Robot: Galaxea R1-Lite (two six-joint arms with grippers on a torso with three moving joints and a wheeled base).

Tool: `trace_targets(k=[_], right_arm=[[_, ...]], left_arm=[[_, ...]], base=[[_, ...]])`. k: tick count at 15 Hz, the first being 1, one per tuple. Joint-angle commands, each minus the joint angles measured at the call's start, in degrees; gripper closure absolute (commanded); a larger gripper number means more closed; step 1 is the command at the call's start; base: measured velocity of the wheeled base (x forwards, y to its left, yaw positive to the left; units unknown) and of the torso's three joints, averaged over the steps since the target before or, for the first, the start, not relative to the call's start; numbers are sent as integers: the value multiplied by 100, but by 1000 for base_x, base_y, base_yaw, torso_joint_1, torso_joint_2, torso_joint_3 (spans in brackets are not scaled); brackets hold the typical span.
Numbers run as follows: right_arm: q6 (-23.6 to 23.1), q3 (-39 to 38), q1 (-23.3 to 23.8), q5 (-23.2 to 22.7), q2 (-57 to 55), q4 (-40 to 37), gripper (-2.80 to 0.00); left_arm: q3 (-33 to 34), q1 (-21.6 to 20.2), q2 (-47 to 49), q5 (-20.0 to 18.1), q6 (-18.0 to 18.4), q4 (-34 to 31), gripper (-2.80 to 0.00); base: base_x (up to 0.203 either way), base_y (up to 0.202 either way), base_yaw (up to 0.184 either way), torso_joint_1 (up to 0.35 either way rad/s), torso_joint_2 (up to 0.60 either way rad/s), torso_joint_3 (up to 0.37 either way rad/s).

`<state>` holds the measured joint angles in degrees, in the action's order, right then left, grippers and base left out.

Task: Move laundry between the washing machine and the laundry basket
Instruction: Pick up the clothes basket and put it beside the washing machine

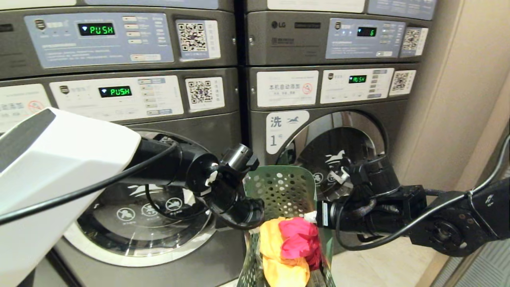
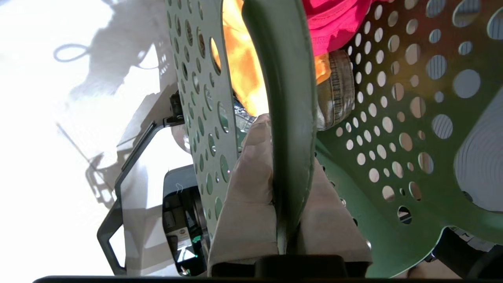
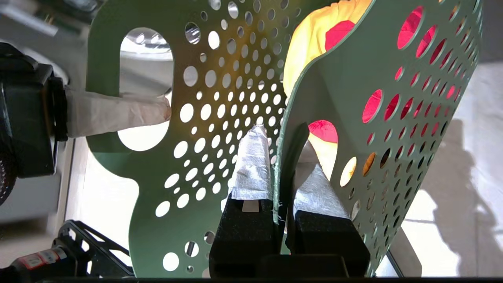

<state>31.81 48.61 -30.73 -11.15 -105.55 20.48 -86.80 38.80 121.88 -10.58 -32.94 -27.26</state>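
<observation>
Beige wall (image 1: 450, 99) at right | pale tiled floor (image 1: 382, 267) below | stacked grey machines (image 1: 326, 36) behind, displays lit

1. Four dark grey front-loading machine fronts are counted in the head view, stacked two by two; one (image 1: 151, 223) stands at 7 o'clock.
2. Two round chrome-rimmed glass doors are counted; one (image 1: 342, 147) lies at 3 o'clock.
3. Four green-lit displays and four square code stickers are seen.
4. One dark green perforated plastic basket (image 1: 285, 191) is counted at 6 o'clock.
5. Two soft garments are plainly seen inside it: one yellow-orange (image 1: 279, 263), one bright pink-red (image 1: 299, 237). A third, grey-green piece (image 2: 336, 94) is seen in the left wrist view.
6. Two black grippers are counted: left gripper (image 2: 289, 236), right gripper (image 3: 281, 169).
</observation>
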Motion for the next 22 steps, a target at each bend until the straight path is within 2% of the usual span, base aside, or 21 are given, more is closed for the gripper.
trace_targets(k=[1,4,10,16,18,20,22], right_arm=[[19,-19,-11,-10,17,9,0],[-77,-36,-12,165,8,9,0],[-131,-88,-12,184,-10,9,0],[-212,-161,-12,222,-3,-17,0],[-392,-169,-4,629,-21,-140,0],[-419,-139,42,1043,-27,-640,0],[-426,-156,197,1114,-9,-710,0]], left_arm=[[41,5,-9,-5,-20,-7,0],[41,13,2,-5,-20,19,0],[32,13,87,-5,-20,28,0],[6,147,110,-5,-20,53,0],[-3,253,142,-13,-28,138,0],[-3,365,151,-59,-73,398,0],[-11,484,227,-116,-202,771,0]], base=[[5,-12,170,3,6,7],[1,-7,180,1,1,1],[-1,-11,171,3,3,2],[1,-1,29,1,1,2],[0,0,0,0,0,0],[0,0,0,0,0,0],[0,0,0,0,0,0]])
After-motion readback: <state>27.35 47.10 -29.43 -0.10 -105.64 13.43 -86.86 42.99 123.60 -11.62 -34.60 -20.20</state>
